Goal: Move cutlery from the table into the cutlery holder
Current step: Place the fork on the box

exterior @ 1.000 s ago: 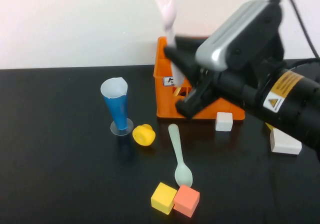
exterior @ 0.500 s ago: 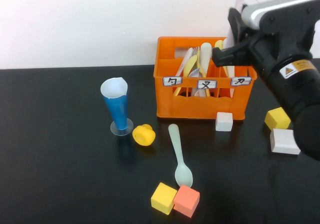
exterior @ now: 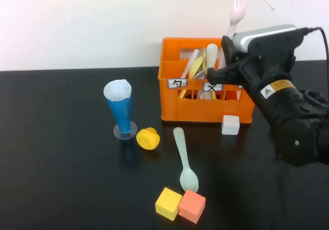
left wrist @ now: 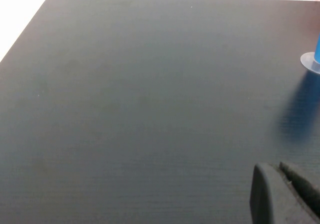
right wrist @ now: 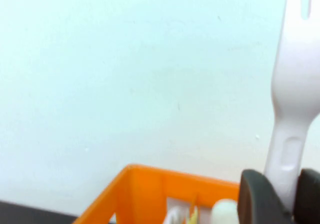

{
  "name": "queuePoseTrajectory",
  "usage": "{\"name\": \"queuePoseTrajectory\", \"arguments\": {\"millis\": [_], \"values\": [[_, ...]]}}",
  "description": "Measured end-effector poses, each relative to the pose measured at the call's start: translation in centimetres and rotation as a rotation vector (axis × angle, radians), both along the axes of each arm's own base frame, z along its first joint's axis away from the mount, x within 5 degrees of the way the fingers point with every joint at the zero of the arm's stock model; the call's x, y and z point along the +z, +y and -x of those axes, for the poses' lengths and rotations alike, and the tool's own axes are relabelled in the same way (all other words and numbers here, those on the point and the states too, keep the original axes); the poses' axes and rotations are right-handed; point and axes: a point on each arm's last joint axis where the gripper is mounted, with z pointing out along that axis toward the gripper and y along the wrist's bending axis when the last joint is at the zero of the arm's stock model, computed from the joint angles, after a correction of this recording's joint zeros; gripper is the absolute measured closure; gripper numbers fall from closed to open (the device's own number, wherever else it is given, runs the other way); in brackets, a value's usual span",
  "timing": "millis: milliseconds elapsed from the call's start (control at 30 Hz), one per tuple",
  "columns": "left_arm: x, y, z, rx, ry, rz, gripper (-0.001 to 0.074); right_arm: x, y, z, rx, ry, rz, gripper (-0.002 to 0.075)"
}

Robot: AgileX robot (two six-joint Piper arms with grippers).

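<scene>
My right gripper [exterior: 229, 39] is shut on the handle of the pale pink fork [exterior: 236, 8], held upright with its tines up, over the right end of the orange cutlery holder [exterior: 170, 104]. In the right wrist view the fork [right wrist: 292, 99] stands between my fingers [right wrist: 256, 196], above the holder's rim [right wrist: 150, 186]. Yellow and white pieces [exterior: 198, 65] stand in the holder. The mint-green spoon [exterior: 184, 158] lies on the black table [exterior: 61, 153] in front of the holder. My left gripper [left wrist: 281, 184] hovers shut and empty over bare table; it is out of the high view.
A blue cone cup [exterior: 120, 109] stands left of the holder, its base also in the left wrist view [left wrist: 312, 61]. A yellow round piece [exterior: 147, 138] lies beside it. Yellow [exterior: 168, 203] and orange [exterior: 192, 206] cubes sit by the spoon's bowl. A white cube [exterior: 231, 124] sits before the holder.
My right arm has swung from in front of the holder's left side to its right end, carrying the pink fork, which is now upright and a little lower than half a second ago.
</scene>
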Motion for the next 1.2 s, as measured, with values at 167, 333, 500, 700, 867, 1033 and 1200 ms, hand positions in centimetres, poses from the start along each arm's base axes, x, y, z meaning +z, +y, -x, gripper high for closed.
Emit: {"name": "queuePoseTrajectory", "arguments": {"millis": [167,333,500,700,867,1033,1200], "values": [[0.0,0.0,0.0,0.0,0.0,0.0,0.0736,0.4,0.7,-1.0,0.005,-0.031,-0.009,0.0589],[0.0,0.0,0.0,0.0,0.0,0.0,0.0736,-0.4,1.4,-1.8,0.026,-0.026,0.014,0.0589],[0.0,0.0,0.0,0.0,0.0,0.0,0.0736,-1.1,1.6,-1.9,0.037,0.0,0.032,0.0589],[0.0,0.0,0.0,0.0,0.0,0.0,0.0736,-1.2,1.7,-1.9,0.04,0.014,0.037,0.0565],[0.0,0.0,0.0,0.0,0.0,0.0,0.0736,-1.5,1.6,-1.9,0.034,0.046,0.033,0.0442],[0.0,0.0,0.0,0.0,0.0,0.0,0.0736,-1.5,1.6,-1.9,0.031,0.056,0.029,0.0401],[0.0,0.0,0.0,0.0,0.0,0.0,0.0736,0.1,1.5,-1.1,0.072,0.104,0.095,0.0398]]}}
